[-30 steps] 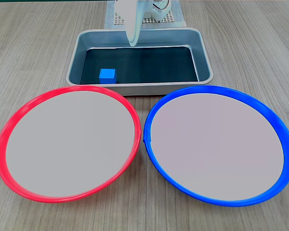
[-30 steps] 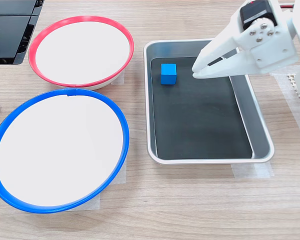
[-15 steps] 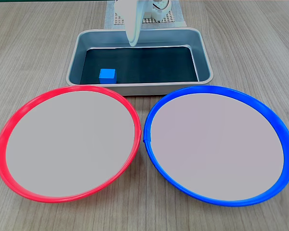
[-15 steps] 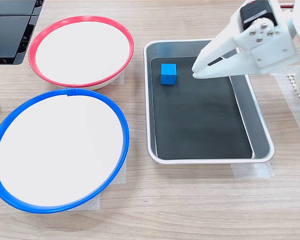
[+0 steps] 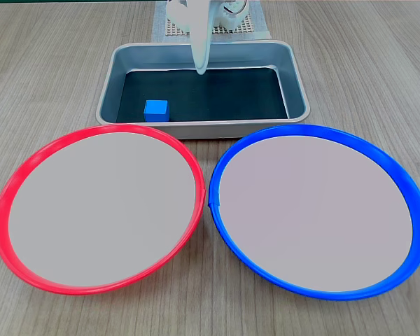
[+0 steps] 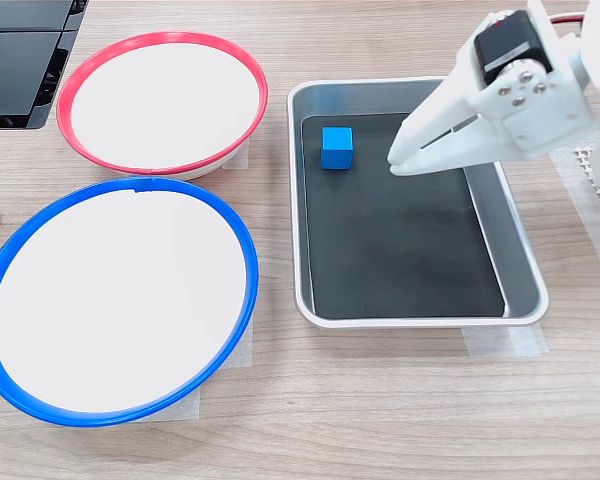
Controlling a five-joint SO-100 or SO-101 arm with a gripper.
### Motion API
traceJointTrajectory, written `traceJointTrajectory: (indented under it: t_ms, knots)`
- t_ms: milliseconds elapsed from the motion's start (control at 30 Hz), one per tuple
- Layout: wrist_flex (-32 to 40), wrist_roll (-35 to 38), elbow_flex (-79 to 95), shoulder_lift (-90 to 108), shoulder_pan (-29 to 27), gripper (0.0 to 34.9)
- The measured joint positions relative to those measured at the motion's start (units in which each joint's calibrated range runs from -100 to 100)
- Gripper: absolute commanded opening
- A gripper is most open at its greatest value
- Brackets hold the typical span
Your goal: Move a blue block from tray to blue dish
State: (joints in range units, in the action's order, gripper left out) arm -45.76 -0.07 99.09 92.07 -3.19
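Observation:
The blue block [image 5: 156, 110] [image 6: 337, 147] rests on the dark base of the tray [image 5: 196, 129] [image 6: 400, 320], in the corner nearest the red dish. My white gripper [image 5: 201, 68] [image 6: 395, 165] hangs over the tray's middle, off to the side of the block and clear of it. Its fingers lie together, shut on nothing. The blue dish [image 5: 315, 129] [image 6: 130, 185] sits on the first exterior view's right and the second exterior view's lower left, and holds nothing.
A red-rimmed dish [image 5: 126, 127] [image 6: 160, 37] of the same size lies beside the blue dish, rims nearly touching. A black object [image 6: 20, 60] occupies the second exterior view's top left corner. The arm's base stands on a white mesh pad [image 5: 169, 28] behind the tray.
The gripper has shifted a little: toward the first exterior view's right and the second exterior view's bottom, slightly lower over the tray. The block has not moved.

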Motion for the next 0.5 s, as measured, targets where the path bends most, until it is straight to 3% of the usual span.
traceJointTrajectory:
  t_ms: [267,367,500]
  knots:
    - [-0.49,7.03,-20.96,-30.26,-6.37,17.6]
    - [-2.04,8.69,-28.31,-40.07,-7.26,20.5]
    - [-5.06,11.14,-36.75,-52.86,-9.2,18.7]
